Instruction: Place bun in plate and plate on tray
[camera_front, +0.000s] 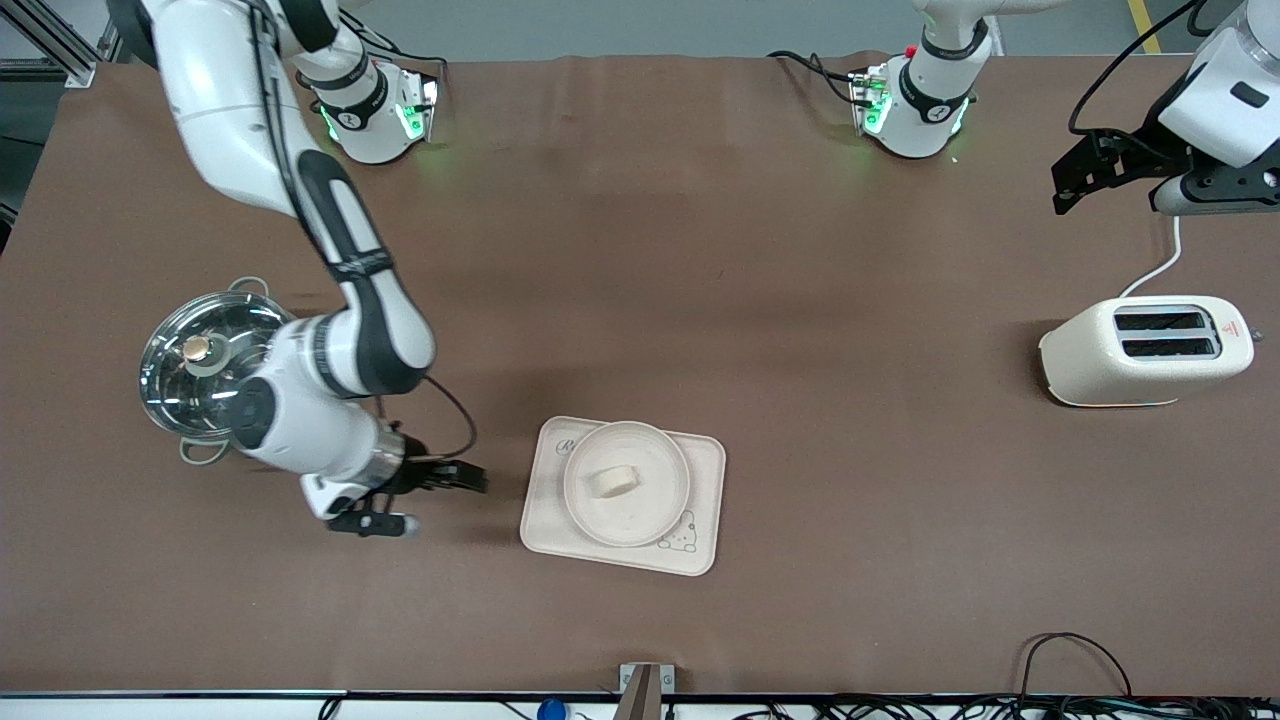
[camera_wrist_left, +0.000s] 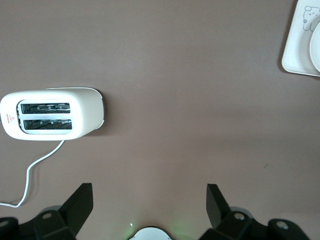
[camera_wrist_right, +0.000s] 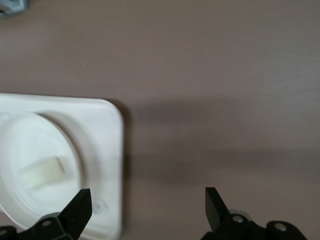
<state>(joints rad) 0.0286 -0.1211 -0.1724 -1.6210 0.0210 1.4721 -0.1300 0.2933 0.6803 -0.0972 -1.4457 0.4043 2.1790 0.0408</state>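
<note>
Brown cloth covers the table (camera_front: 640, 250). On it, toward the right arm's end, lies the cream tray (camera_front: 702, 455), carrying the round plate (camera_front: 627, 445), and the small pale bun (camera_front: 613, 482) rests in the plate's middle. The plate looks rigid, light and probably smooth, best pinched at its raised rim; the bun seems soft and needs a gentle squeeze across its short sides. The right gripper (camera_front: 447, 497) hovers beside the tray, fingers spread and empty. The left gripper (camera_wrist_left: 150, 202) waits above bare table near a white toaster (camera_front: 1146, 350), also spread.
</note>
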